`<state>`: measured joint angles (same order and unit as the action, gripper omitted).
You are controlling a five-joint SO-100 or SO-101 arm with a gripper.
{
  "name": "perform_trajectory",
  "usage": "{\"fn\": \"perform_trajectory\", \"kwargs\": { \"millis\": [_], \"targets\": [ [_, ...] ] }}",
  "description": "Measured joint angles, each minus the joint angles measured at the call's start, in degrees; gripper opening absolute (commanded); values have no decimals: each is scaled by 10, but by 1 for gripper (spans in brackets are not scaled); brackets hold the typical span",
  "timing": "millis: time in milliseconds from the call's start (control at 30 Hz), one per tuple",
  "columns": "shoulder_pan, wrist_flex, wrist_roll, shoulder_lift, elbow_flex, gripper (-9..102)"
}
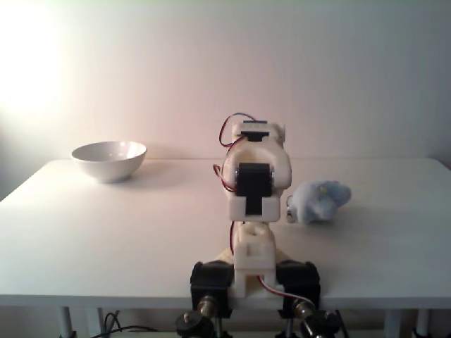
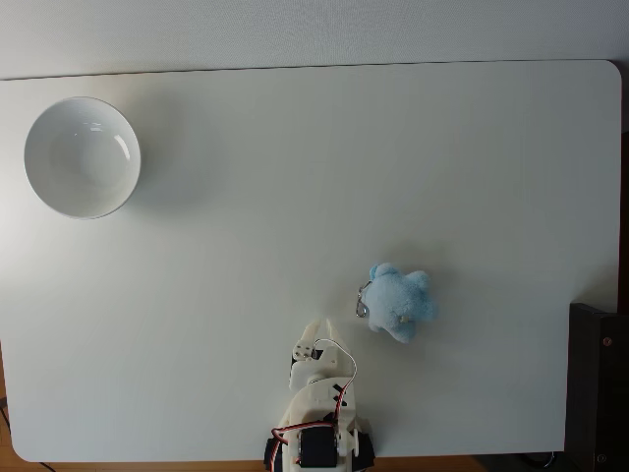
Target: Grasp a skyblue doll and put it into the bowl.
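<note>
- Far left first: the bowl sits at about ten o'clock on the white table in the top-down fixed view, hard up in the far left corner, and its inside is bare glossy white.
- From the front fixed view, the same bowl stands upright toward the back left of the table, at about ten o'clock from the arm, well apart from everything else.
- Moving to the middle: the arm is folded up over its base at the near edge, red wires looping off the top, and its body blocks any look at the fingertips from this side.
- From above, the gripper pokes out past the folded arm at six o'clock on the table, pointing away from the base; it holds nothing, but I cannot tell whether the jaws are parted or closed.
- Now to the right: the skyblue doll lies on the table at about two o'clock from the gripper, near it but clearly apart, not touched.
- Its small metal clip sticks out on the doll's nine o'clock side, the side nearest the gripper.
- In the front view, the skyblue doll rests just right of the arm's upper body, at three o'clock.
</note>
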<state>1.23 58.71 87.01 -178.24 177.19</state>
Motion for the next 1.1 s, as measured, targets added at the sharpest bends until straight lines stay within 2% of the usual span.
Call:
{"fn": "perform_trajectory", "kwargs": {
  "millis": [667,967,1100],
  "targets": [
    [0,-4,0,2,-5,2],
    [0,-4,0,2,-130,3],
    [0,-4,0,-2,-204,10]
  ]
}}
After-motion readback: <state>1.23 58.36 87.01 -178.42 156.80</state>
